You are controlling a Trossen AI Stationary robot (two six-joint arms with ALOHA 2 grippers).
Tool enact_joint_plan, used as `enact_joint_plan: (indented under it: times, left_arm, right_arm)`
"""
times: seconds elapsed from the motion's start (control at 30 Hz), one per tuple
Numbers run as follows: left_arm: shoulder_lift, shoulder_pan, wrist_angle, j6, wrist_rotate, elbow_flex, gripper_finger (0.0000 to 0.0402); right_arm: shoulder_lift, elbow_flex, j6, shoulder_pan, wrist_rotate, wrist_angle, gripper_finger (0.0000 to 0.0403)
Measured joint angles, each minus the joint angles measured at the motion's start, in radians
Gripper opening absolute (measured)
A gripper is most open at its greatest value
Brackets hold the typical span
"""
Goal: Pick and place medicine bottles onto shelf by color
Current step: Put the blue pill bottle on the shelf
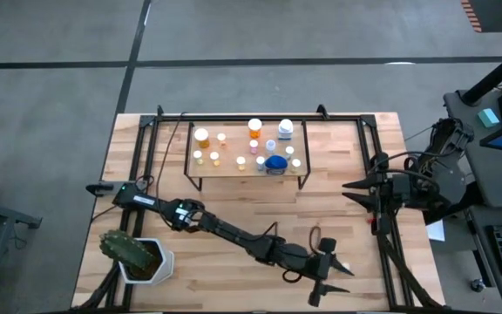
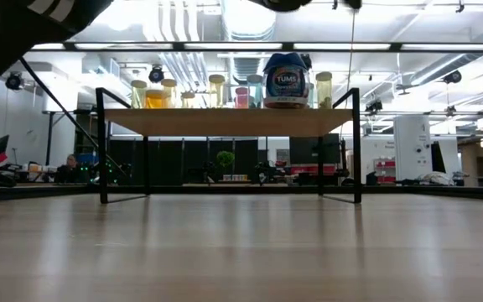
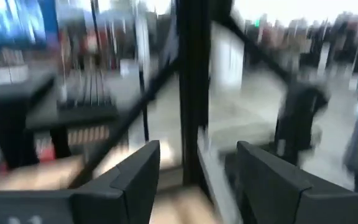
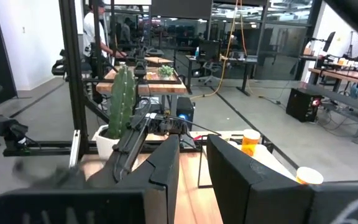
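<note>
The shelf (image 1: 247, 150) stands at the table's far middle on thin black legs. All the medicine bottles I can see stand on it: orange ones (image 1: 201, 137), small pale ones (image 1: 240, 162) and the wide blue one (image 1: 274, 163). The low view shows them in a row on the board (image 2: 225, 122), with the wide blue one (image 2: 285, 81) tallest. My left arm reaches across the table's near side. Its gripper (image 1: 331, 277) is open and empty near the near right corner, and its wrist view (image 3: 197, 168) shows nothing between the fingers. My right gripper (image 1: 349, 187) waits at the right edge, slightly open and empty (image 4: 192, 162).
A white pot with a green cactus (image 1: 138, 255) stands at the near left corner, beside my left arm. Black frame rails (image 1: 382, 218) run along the table's left and right sides. Bare tabletop (image 1: 260, 205) lies between the shelf and my left arm.
</note>
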Motion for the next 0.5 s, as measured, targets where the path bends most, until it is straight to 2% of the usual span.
enact_joint_plan:
  times: [0.13, 0.23, 0.37, 0.5]
  left_arm:
    - [0.0, 0.014, -0.187, 0.0, 0.0, -0.008, 0.0194]
    - [0.0, 0.021, -0.251, -0.001, 0.0, -0.016, 0.0194]
    - [0.0, 0.027, -0.237, -0.003, 0.002, -0.07, 0.0194]
    - [0.0, 0.037, -0.179, -0.075, 0.006, -0.135, 0.02]
  right_arm:
    - [-0.005, 0.0, 0.002, 0.0, 0.0, 0.0, 0.0073]
    - [-0.006, 0.0, -0.003, 0.0, 0.0, 0.0, 0.0073]
    - [-0.004, 0.0, -0.011, 0.0, 0.0, 0.0, 0.0073]
    - [-0.004, 0.0, -0.009, 0.0, 0.0, -0.001, 0.0073]
